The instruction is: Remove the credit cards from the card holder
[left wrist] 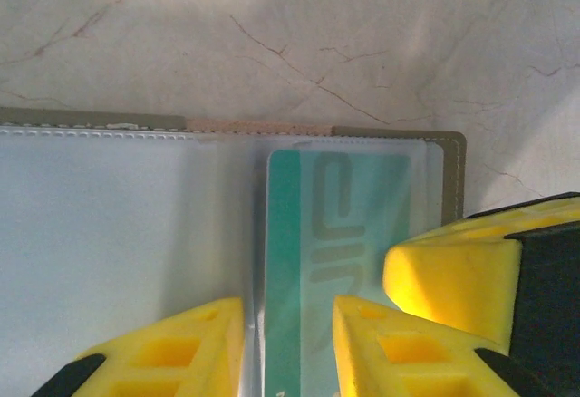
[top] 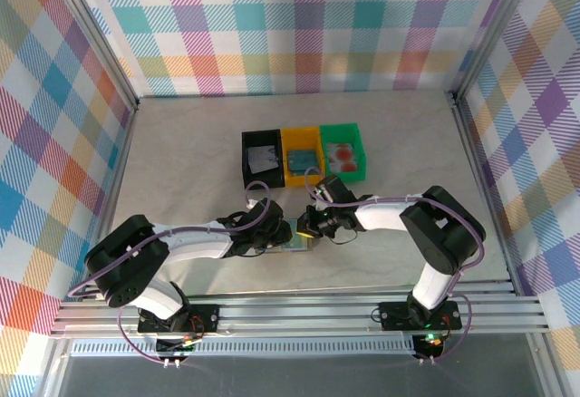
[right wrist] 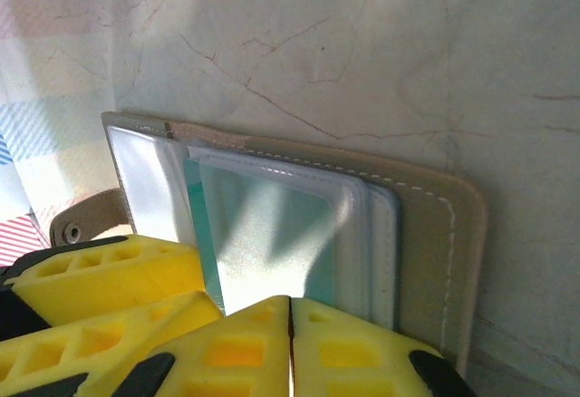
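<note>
The grey card holder (top: 296, 239) lies open on the table between my two grippers. In the left wrist view its clear pocket panels (left wrist: 100, 225) face up. A teal credit card (left wrist: 349, 225) sits in the right-hand pocket, its left edge poking out of the pocket's side. My left gripper (left wrist: 288, 315) stands narrowly open, its fingers astride that edge. My right gripper (right wrist: 290, 320) is shut, fingertips together, resting on the pocket over the teal card (right wrist: 272, 234). One of its yellow fingers (left wrist: 453, 275) shows beside the card.
Three small trays stand in a row behind the holder: black (top: 263, 157), yellow (top: 302, 155) and green (top: 344, 152), each with something flat inside. Both arms reach inward, their grippers (top: 279, 232) (top: 310, 228) nearly touching. Checked walls enclose the table.
</note>
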Tool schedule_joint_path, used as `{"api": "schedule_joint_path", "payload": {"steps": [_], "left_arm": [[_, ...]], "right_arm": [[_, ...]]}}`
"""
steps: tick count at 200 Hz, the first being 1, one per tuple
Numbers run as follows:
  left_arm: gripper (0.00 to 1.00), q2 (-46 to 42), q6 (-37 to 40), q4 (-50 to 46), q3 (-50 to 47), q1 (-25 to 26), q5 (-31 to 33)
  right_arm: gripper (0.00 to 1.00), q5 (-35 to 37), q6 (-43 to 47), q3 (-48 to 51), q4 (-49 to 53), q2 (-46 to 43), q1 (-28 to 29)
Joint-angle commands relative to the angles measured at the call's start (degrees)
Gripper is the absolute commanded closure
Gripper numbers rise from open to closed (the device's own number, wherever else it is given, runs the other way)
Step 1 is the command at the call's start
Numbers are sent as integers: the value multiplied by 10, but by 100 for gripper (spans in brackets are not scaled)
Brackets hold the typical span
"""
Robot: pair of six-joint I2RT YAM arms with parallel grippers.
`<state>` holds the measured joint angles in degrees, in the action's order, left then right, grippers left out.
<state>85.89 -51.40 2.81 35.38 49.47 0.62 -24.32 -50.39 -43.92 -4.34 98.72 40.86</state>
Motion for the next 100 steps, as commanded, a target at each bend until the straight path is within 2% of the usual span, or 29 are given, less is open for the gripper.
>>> {"api": "schedule_joint_path", "payload": {"steps": [1, 55, 100], "left_arm": [[70, 1, 8, 14, -6, 7, -3], [77, 3, 10, 11, 0, 7, -4], [70, -44, 19, -32, 2, 7, 27]], "right_arm": [[92, 1, -3, 0, 4, 12, 4], [93, 0, -3, -1, 6, 16, 4], [94, 2, -2, 1, 5, 17, 4]]}}
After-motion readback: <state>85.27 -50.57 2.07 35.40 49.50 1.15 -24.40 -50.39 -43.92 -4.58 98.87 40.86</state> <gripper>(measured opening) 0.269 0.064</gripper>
